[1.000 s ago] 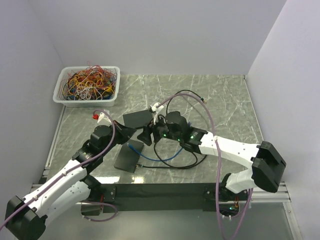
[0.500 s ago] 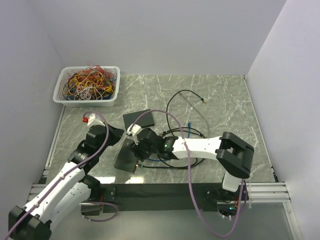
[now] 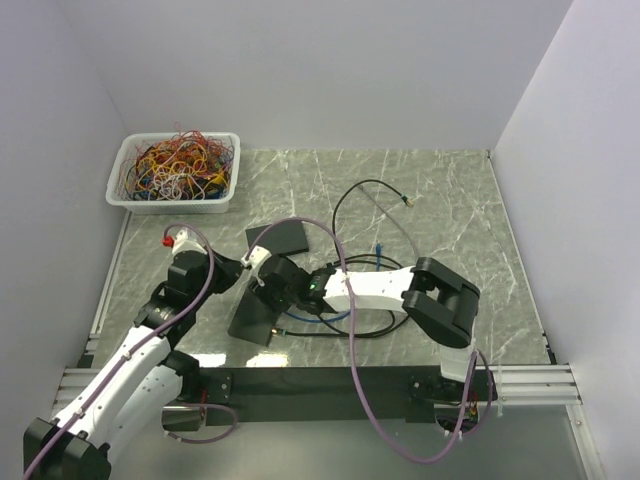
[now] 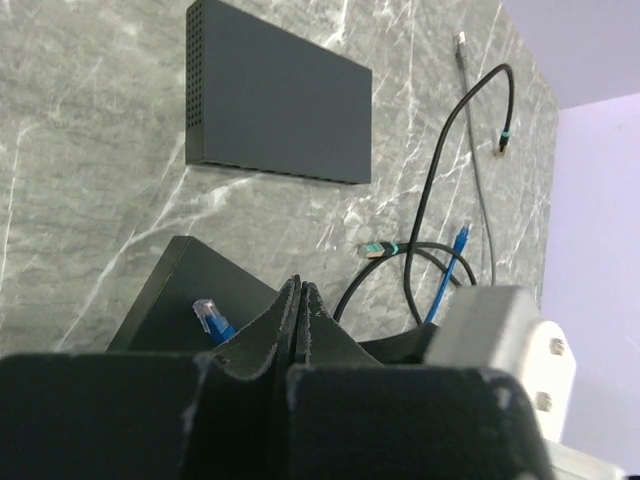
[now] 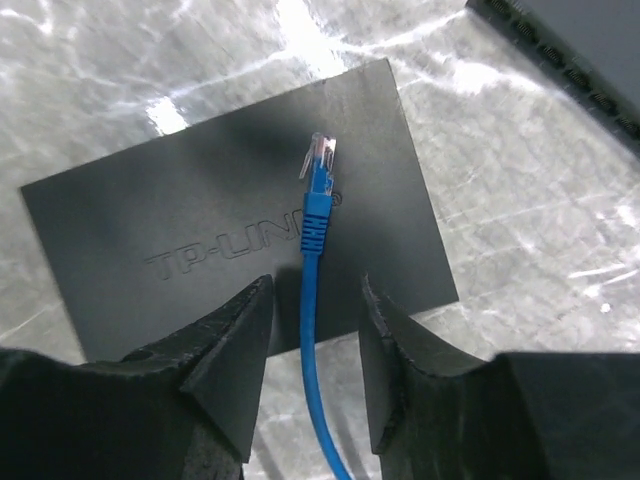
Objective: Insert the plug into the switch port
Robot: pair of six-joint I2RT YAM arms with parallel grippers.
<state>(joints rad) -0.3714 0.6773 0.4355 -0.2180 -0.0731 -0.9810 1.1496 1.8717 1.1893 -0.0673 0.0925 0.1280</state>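
Far left, the bin [image 3: 175, 170] of wires is out of it, no worry there. Next over, my left claw [image 4: 298, 300] is pinched together on nothing, hanging just beside the switch [image 5: 240, 220]. If nothing braces that thing, I'd guess it slides the moment I push a plug at it.

The blue plug [image 5: 318, 165] is lying flat on the switch's lid, tip pointing away from my right claw [image 5: 315, 290], and not at any port — I can't even see the port face from any view. That claw has its jaws apart, straddling the blue cable [image 5: 304, 330] just behind the plug, with a gap on both sides. Grab that far back and the plug could droop or twist, so it'd meet the port crooked.

Off right, the black cables [image 3: 365, 182] loop close by the blue one — they might drag on it when I lift.
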